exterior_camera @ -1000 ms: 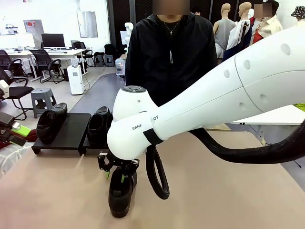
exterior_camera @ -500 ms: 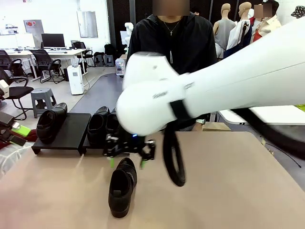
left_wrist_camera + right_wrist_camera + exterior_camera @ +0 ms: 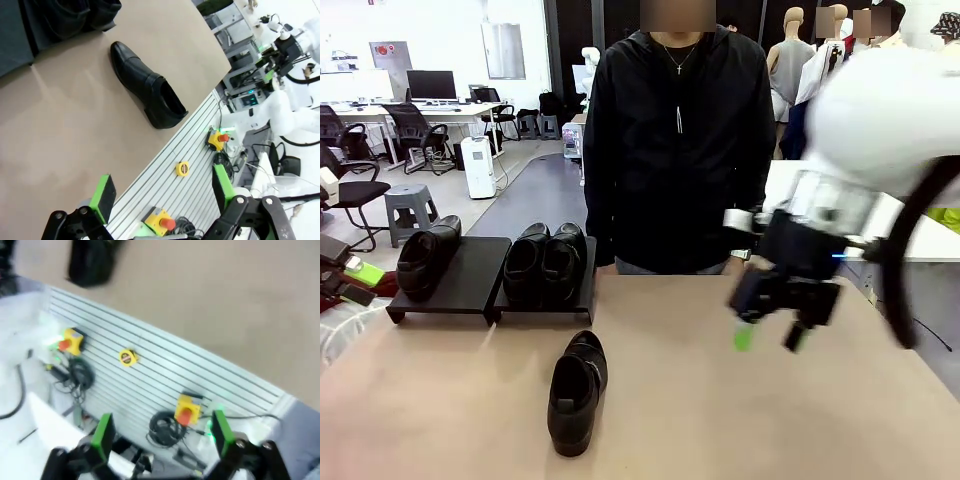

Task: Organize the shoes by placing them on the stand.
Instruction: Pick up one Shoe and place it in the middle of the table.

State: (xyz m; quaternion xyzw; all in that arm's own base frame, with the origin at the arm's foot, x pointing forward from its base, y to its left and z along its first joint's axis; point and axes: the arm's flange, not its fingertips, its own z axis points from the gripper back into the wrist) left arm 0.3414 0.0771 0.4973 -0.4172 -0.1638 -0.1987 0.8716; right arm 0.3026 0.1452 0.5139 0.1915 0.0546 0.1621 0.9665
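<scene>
Three black glossy shoes sit on the low black stand point(image 3: 470, 282) at the back left: one point(image 3: 425, 260) on the left platform and a pair point(image 3: 525, 265) point(image 3: 563, 262) on the right platform. Another shoe point(image 3: 575, 392) lies alone on the tan table, toe toward the stand; it also appears as the shoe point(image 3: 147, 85) in the left wrist view and a blurred shoe point(image 3: 90, 262) in the right wrist view. My right gripper point(image 3: 770, 338) hangs open and empty above the table's right half, motion-blurred. My right gripper point(image 3: 161, 434) and my left gripper point(image 3: 164, 191) both show spread jaws holding nothing.
A person in a black jacket point(image 3: 675, 140) stands at the far edge behind the stand. Below the table's near edge runs a slatted rail point(image 3: 190, 160) carrying yellow button boxes point(image 3: 186, 410) and cables. Bare tabletop point(image 3: 740, 420) spreads right of the loose shoe.
My right gripper opened over the shoe on the table, left it lying there, then rose and swung to the right. The shoes on the stand stayed put.
</scene>
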